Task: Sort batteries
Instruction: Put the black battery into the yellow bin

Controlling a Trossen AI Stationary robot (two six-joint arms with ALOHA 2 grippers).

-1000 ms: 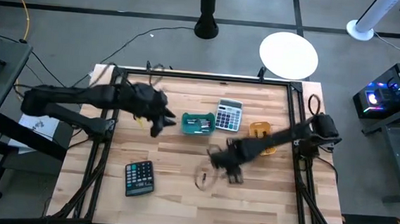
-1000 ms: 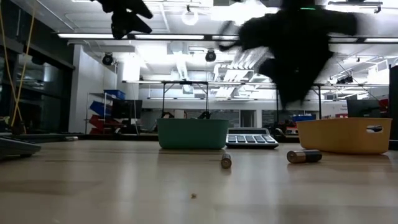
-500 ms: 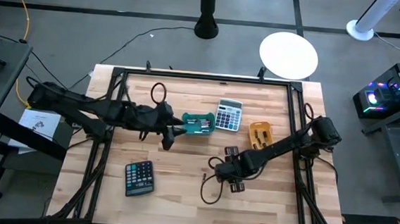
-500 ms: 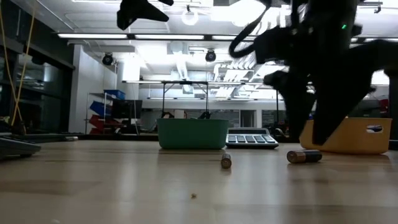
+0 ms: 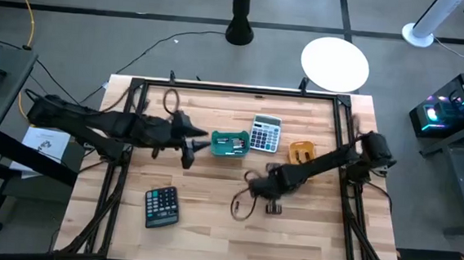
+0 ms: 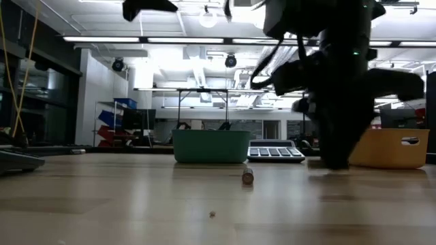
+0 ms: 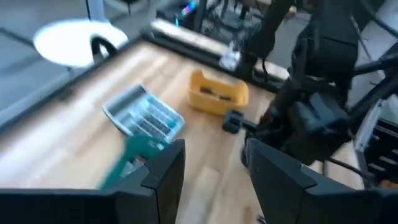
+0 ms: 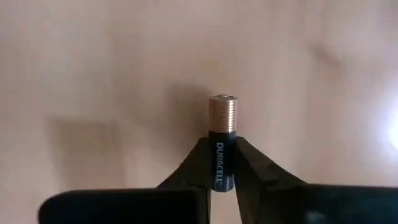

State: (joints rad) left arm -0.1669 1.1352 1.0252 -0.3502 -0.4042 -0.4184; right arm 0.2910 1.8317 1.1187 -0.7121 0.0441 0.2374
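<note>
Two calculators (image 5: pixel 265 134) (image 5: pixel 161 205) and two trays (image 5: pixel 229 143) (image 5: pixel 299 151) are seen on the wooden worktop (image 5: pixel 201 218). One battery (image 8: pixel 221 140) is clamped in the right claw (image 8: pixel 219 163); the left claw (image 7: pixel 211 158) is held apart.

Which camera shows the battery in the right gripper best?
The right wrist view: the battery fills the middle, pinched between the right gripper fingers, copper end out. In the high and low views the arm hides it; the left wrist view doesn't show it.

Right pincer (image 6: pixel 334 163) down on table (image 6: pixel 136 204); battery (image 6: pixel 247 177) nearby.
</note>
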